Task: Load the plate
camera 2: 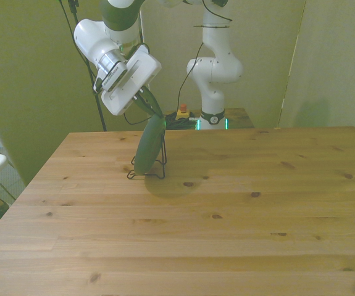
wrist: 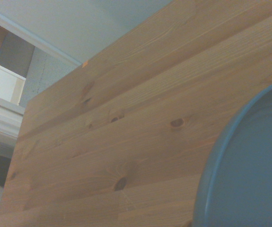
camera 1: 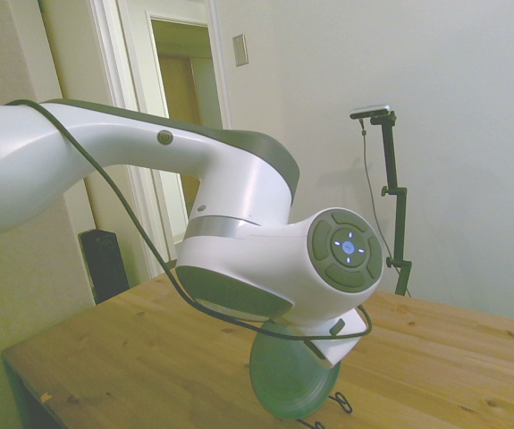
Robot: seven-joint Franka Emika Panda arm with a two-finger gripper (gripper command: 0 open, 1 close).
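- plate (camera 2: 149, 148) stands on edge, tilted, in the black wire stand (camera 2: 157, 168) on the desk (camera 2: 226, 209), toward the front view's left and far side.
- gripper (camera 2: 152, 105) sits right at the plate's top rim; looks to be holding it, fingers shut on the rim.
- why upright: prob. "load" means slotting the plate into the stand, so it goes in edge-down and leaning, w/ the wrist angled to match.
- side view: big arm body blocks most of it; most of the plate and a bit of wire at the desk show.
- front view gives the stand's shape and the lean.
- wrist view: just the plate's teal rim and face (wrist: 249, 165) close up over wood; no stand visible.
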